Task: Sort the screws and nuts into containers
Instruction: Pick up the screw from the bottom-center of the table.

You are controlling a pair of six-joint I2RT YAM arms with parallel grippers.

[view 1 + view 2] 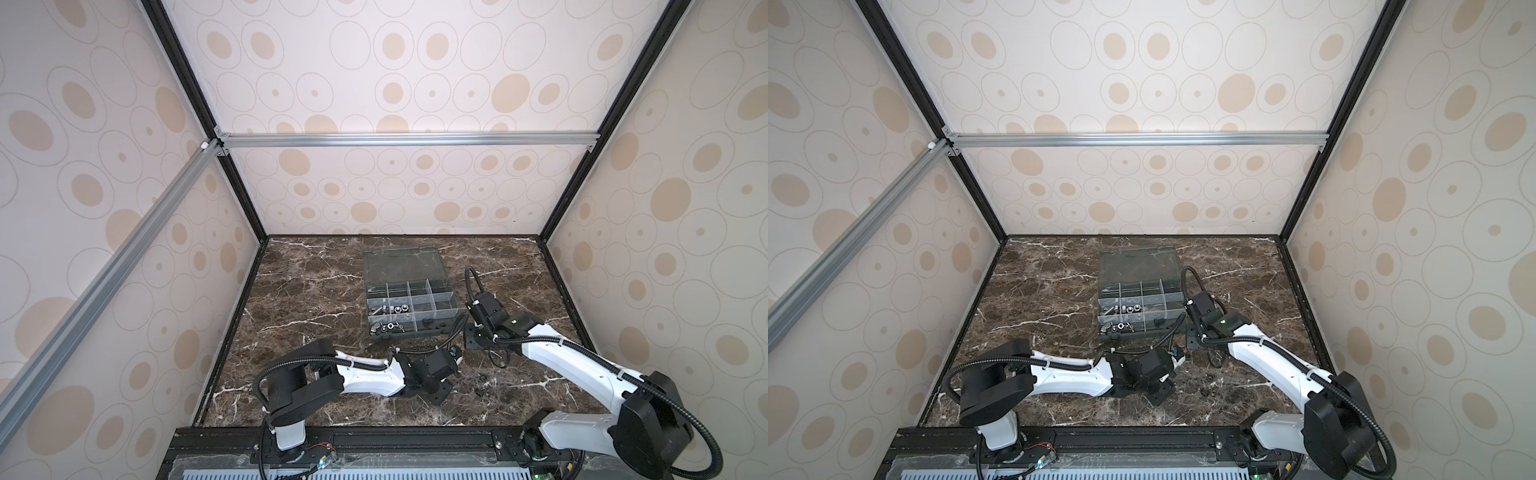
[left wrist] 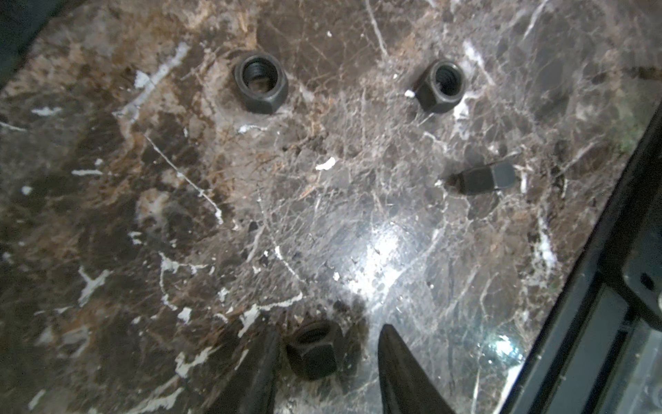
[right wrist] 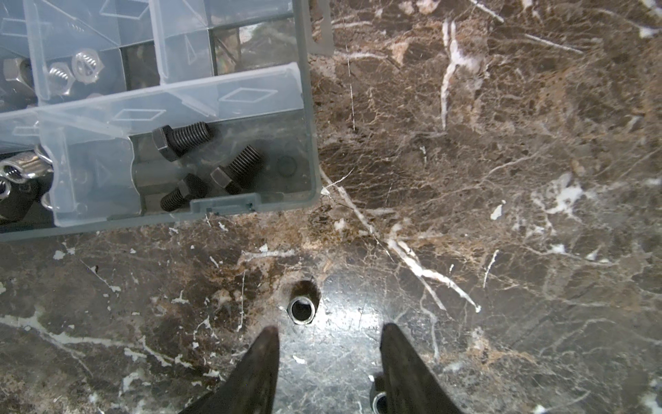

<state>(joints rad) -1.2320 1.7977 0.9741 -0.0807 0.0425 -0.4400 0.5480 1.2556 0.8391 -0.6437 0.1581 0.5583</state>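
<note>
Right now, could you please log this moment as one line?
left pincer: open, astride black nut | right pincer: open, near black nut

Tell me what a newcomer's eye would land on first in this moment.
The open smoky-grey translucent plastic organiser box sits mid-table on dark brown marble, three black hex-head bolts lying in its corner compartment. The left gripper, open, straddles a black hex nut on the marble, with more black nuts lying beyond. The right gripper hangs open just short of a small black hex nut near the box.
</note>
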